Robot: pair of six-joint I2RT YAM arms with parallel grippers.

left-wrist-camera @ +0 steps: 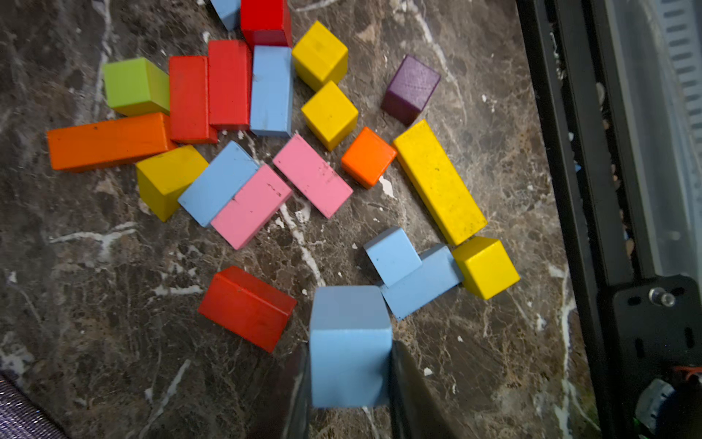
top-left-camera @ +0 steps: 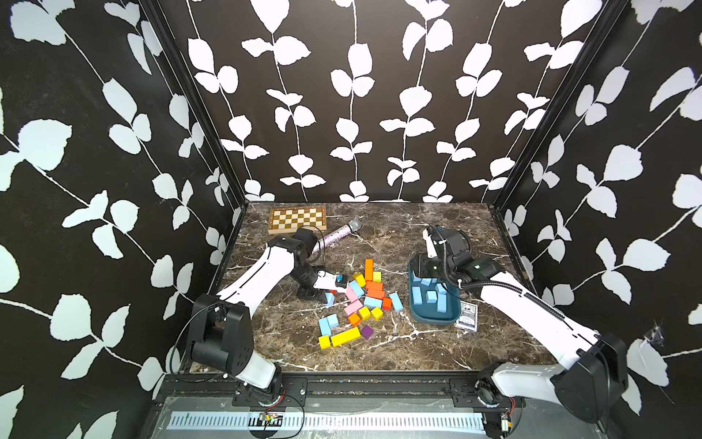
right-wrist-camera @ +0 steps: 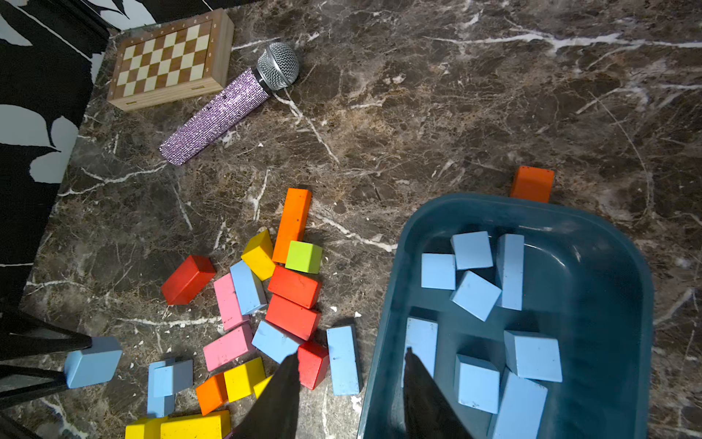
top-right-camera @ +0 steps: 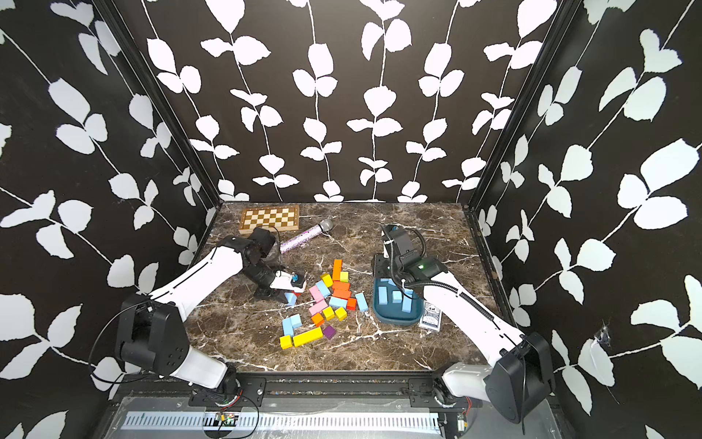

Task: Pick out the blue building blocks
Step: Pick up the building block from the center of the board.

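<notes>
Marble table: brown, white-veined, carrying a teal tray and a scatter of coloured blocks.
Tray: sits on the table's right side; about eight blue blocks, cubes and bars mixed, lie loose inside.
Pile: mid-table, just beside the tray, with pink, yellow, orange and red pieces and more blue ones among them.
Loose blues: a blue bar lies just beside the tray's wall, another is pressed against a pink bar, and a blue pair touches a yellow cube.
Right gripper: hovers by the tray's rim, jaws parted, nothing between them.
Left gripper: clamped on a blue block at the pile's left edge, held up clear of the marble.
Handling: the pieces look like painted wood. They are probably light, rigid and not fragile, and the matte faces should resist slipping.
Hold: best across two opposite flat faces, and for bars across the narrow width near mid-length. Pieces pressed against neighbours likely need an approach from their free sides.
</notes>
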